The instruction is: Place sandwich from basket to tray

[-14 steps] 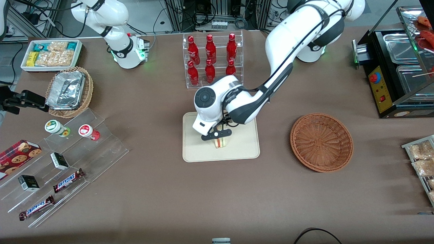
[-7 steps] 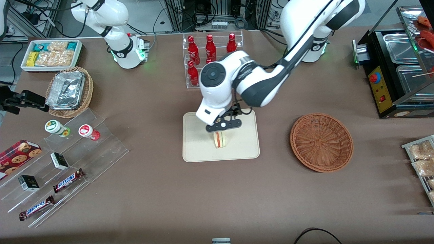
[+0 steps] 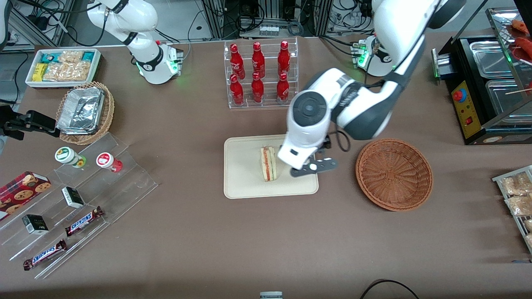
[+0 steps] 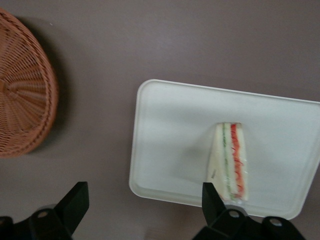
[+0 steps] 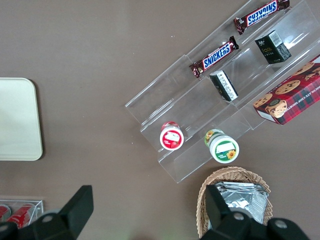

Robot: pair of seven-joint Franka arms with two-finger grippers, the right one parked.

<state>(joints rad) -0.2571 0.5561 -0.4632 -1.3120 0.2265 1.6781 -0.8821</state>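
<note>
We see the sandwich (image 3: 268, 163) standing on its crust edge on the tray (image 3: 245, 182), roughly at the tray's middle; its red and green filling stripes face upward, so it rests where the task wants it. We judge that the upright pose comes from being set down while pinched on its flat bread faces.

The gripper (image 3: 312, 166) hangs above the tray's edge nearest the basket, just beside the sandwich but apart from it. In the wrist view its two fingers (image 4: 74, 202) are spread wide with nothing between them, so it has let go and carries nothing.

The basket (image 3: 394, 174), a reddish-brown woven bowl, sits on the brown table (image 3: 199, 241) well apart from the tray toward the working arm's end, and we see nothing in it. That matches a finished transfer; we judge the placing done, with only the arm's retreat left.

Farther from the front camera than the tray stands a clear rack of red bottles (image 3: 259, 74).
</note>
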